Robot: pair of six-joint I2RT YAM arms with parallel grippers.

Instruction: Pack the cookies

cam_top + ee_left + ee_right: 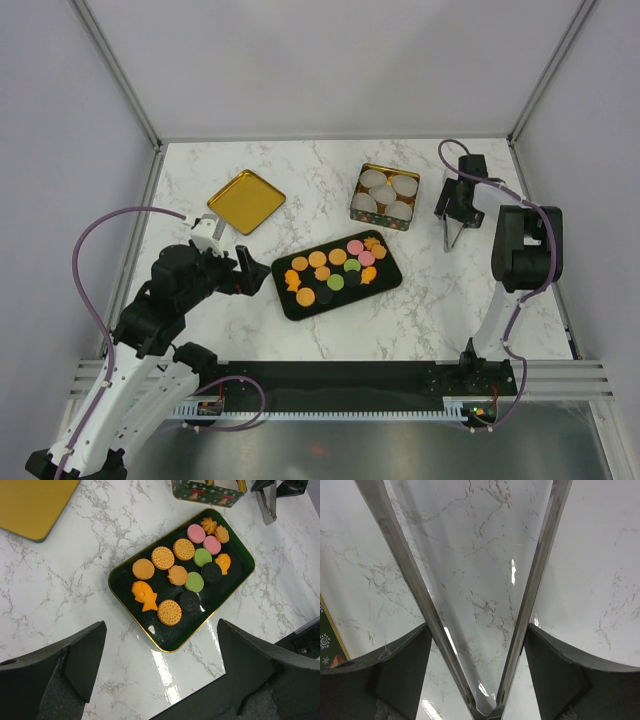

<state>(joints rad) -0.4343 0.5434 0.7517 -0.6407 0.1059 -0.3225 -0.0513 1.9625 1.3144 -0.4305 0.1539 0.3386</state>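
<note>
The cookies [335,270] lie on a black gold-rimmed tray [305,305] mid-table: orange, pink, green and black pieces, mostly round, two fish-shaped. The left wrist view shows these cookies [182,577] and the tray [170,635] just beyond my left gripper [161,625]. That left gripper [232,262] hovers open and empty by the tray's left end. My right gripper [458,208] is at the back right, open around metal tongs [452,237]. In the right wrist view the tongs [410,565] form a V between the right gripper's [477,627] fingers, over bare marble.
A decorated tin [375,218] holding white paper cups stands behind the tray, left of the right gripper. Its gold lid [246,200] lies flat at the back left. The table's near edge is a black rail [340,380] by the arm bases.
</note>
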